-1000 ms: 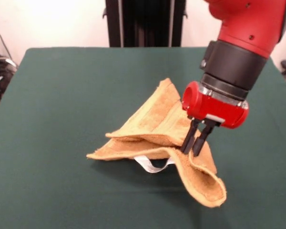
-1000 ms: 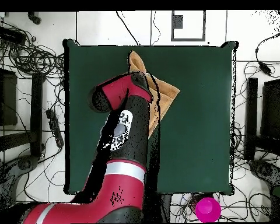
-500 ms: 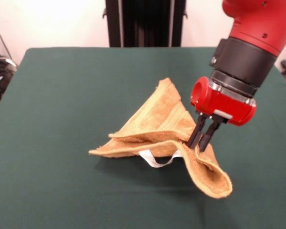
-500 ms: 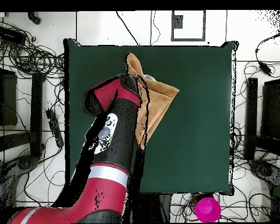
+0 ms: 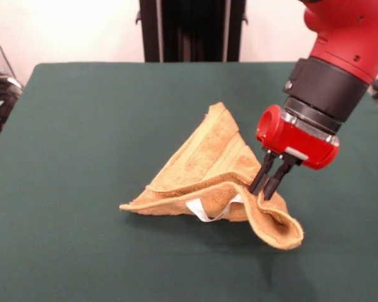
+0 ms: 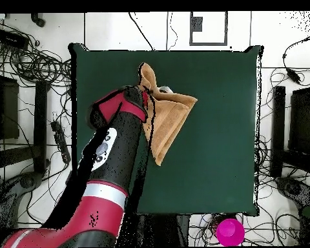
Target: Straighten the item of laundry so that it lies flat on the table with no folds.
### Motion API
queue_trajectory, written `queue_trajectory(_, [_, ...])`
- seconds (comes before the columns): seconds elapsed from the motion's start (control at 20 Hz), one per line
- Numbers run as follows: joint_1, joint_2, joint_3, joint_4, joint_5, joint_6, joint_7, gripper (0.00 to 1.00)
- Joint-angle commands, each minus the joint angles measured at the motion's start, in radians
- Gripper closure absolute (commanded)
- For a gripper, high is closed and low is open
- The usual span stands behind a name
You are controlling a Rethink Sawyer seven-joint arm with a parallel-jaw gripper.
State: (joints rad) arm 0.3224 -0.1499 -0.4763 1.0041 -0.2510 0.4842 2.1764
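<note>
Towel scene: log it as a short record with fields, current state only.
towel: orange-tan terry towel, folded into a rough triangle, not flat
towel fold: front layer curled over into a loop at the corner nearest the camera
tag: white tag showing under the raised edge
gripper: red gripper, fingers closed on a towel fold, lifting it
table: dark green cloth, towel lying toward its middle in the front view
task status: folds remain
off table: magenta round object beyond the table edge, overhead view
</note>
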Motion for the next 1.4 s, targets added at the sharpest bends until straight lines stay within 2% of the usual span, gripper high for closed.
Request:
queue_trajectory(0.05, [0.067, 0.037, -0.031, -0.021, 0.09, 0.166, 0.311, 1.0])
queue_trajectory(0.6, [0.139, 0.066, -0.113, -0.044, 0.172, 0.217, 0.329, 1.0])
queue_trajectory(1.15, [0.162, 0.137, -0.145, -0.066, 0.257, 0.235, 0.353, 1.0])
queue_trajectory(1.4, [0.179, 0.157, -0.166, -0.076, 0.293, 0.287, 0.362, 1.0])
